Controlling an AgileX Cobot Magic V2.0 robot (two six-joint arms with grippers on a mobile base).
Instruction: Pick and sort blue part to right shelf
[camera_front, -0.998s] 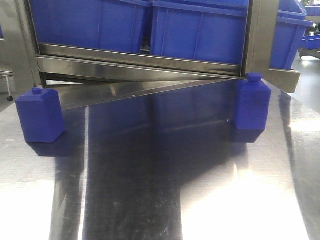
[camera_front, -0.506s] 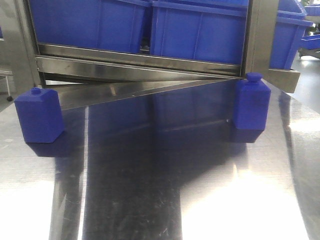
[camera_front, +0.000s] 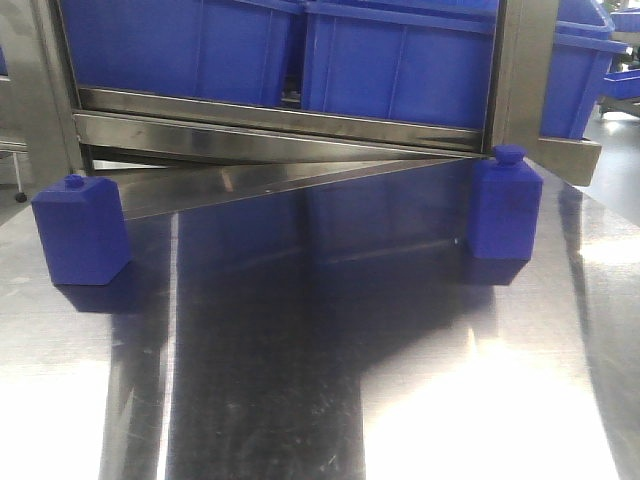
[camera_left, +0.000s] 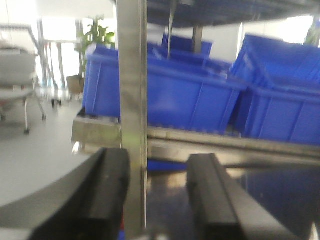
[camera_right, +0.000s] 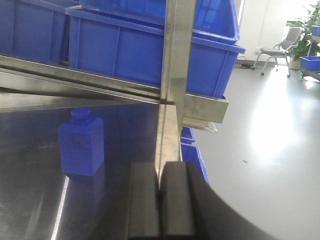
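Two blue bottle-shaped parts stand on the steel table in the front view: one at the left (camera_front: 80, 228) and one at the right (camera_front: 505, 205), next to the rack's post. The right shelf (camera_front: 280, 128), a steel rack with big blue bins (camera_front: 400, 60), stands just behind them. No gripper shows in the front view. In the left wrist view my left gripper (camera_left: 157, 195) is open and empty, facing a steel post (camera_left: 131, 100). In the right wrist view my right gripper (camera_right: 160, 200) is shut and empty, with a blue part (camera_right: 81, 145) ahead to its left.
The rack's upright post (camera_right: 172, 75) rises straight ahead of the right gripper. Small blue bins (camera_right: 196, 155) sit low beyond the table's right edge. Chairs and a plant (camera_left: 97, 35) stand on the open floor beside the rack.
The left blue part looks shifted very slightly to the right in the front view. The right part and the rack have not moved.
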